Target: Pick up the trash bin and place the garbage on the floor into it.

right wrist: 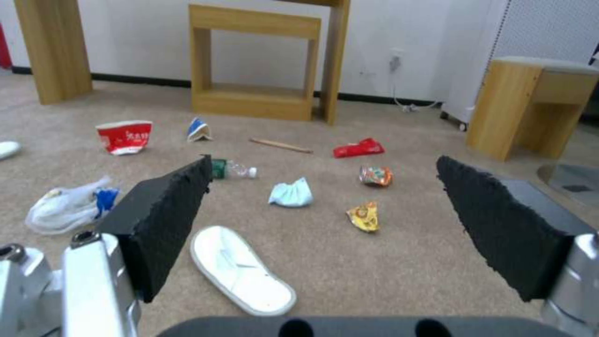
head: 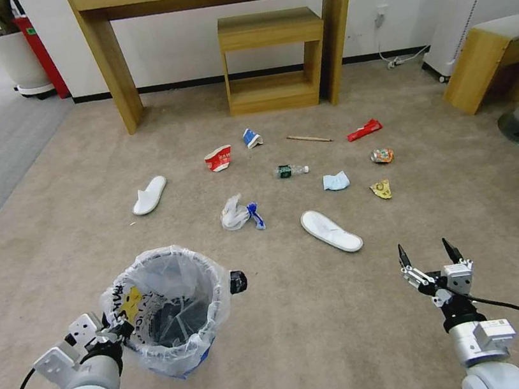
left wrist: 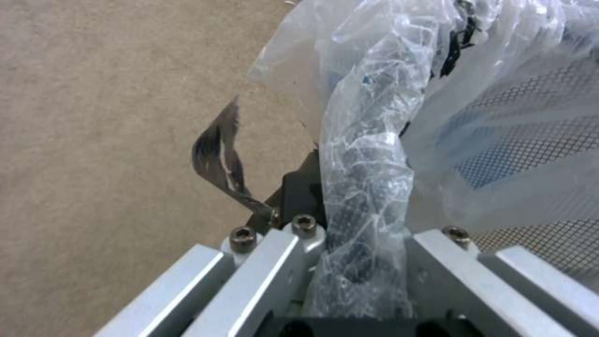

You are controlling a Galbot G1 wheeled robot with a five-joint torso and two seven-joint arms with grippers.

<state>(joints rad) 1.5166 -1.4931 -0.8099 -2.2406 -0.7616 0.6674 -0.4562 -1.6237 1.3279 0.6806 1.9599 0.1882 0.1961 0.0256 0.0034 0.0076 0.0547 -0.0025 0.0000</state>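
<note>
Down at the lower left of the head view, the left gripper [head: 118,327] has its fingers [left wrist: 299,196] clenched on the bag-covered rim of the trash bin [head: 169,310], which sits just in front of the robot on the beige floor [head: 304,330]. The right gripper [head: 428,256] hovers above the carpet at the lower right, its fingers [right wrist: 165,206] spread wide and holding nothing. Ahead lies the litter: a white slipper [head: 331,231] nearest the right gripper, another slipper [head: 149,195] farther left, a plastic bag [head: 234,214], a red cup [head: 218,158], a blue cup [head: 251,137], a bottle [head: 291,170], a blue mask [head: 335,181], a wooden stick [head: 309,139], a red wrapper [head: 364,130], a can [head: 381,155] and a yellow wrapper [head: 382,189].
</note>
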